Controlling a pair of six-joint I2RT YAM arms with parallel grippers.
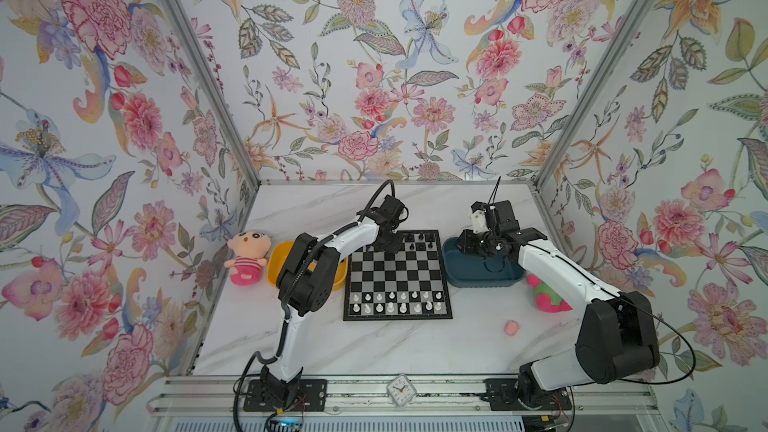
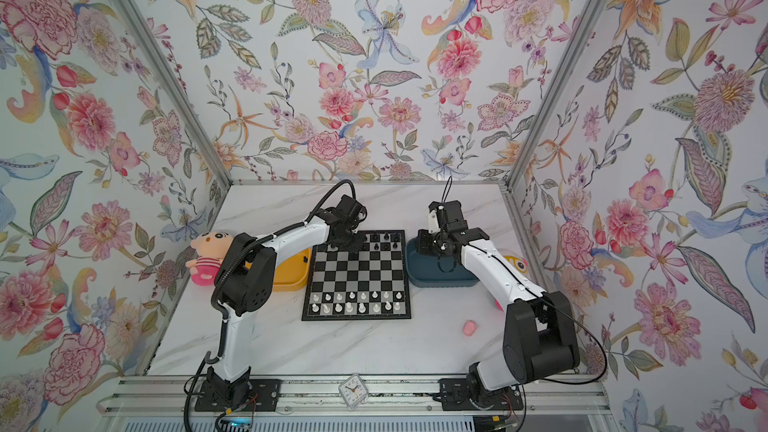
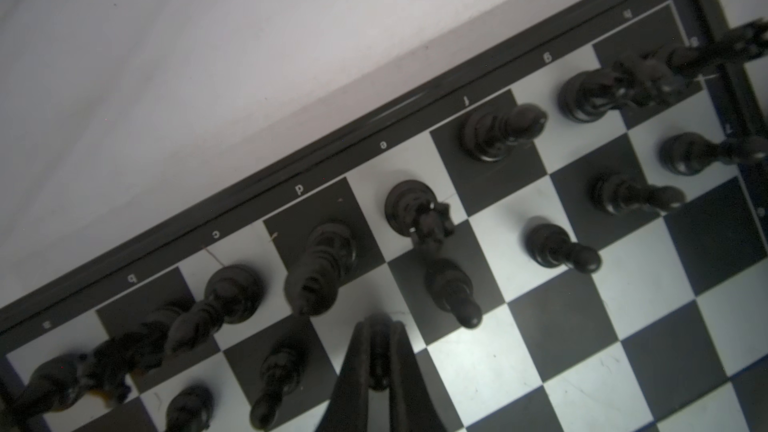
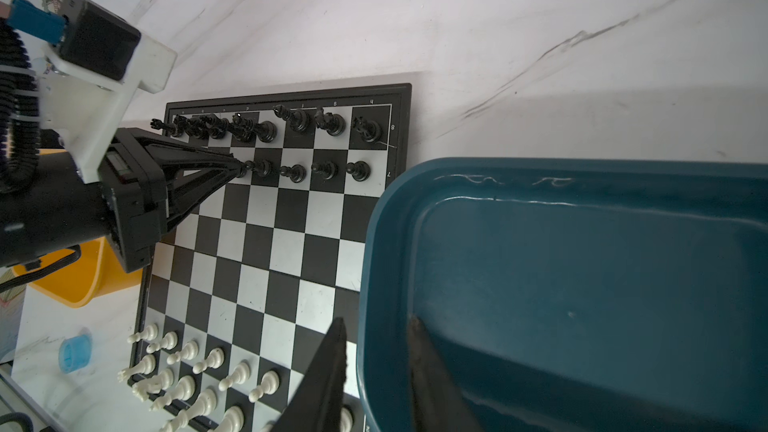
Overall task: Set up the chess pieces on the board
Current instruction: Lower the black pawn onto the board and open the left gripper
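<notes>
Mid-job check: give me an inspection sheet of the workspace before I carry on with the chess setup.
Surface: white marbled tabletop, no spills seen.
Job's things: board flat at centre; white pieces in the near two rows; black pieces in the far two rows, partly hidden by the left arm.
Clutter: yellow tray and dark blue tray flank the board; plush doll, green-pink plush, pink lump, clock on the front rail.
Grippers: left gripper shut, tips at the black pawn row, unclear whether it pinches a pawn; right gripper open, hovering above the blue tray's rim, holding nothing.
Cables: black cabling along both arms, none on the board.
Surroundings: floral walls, metal frame.
</notes>
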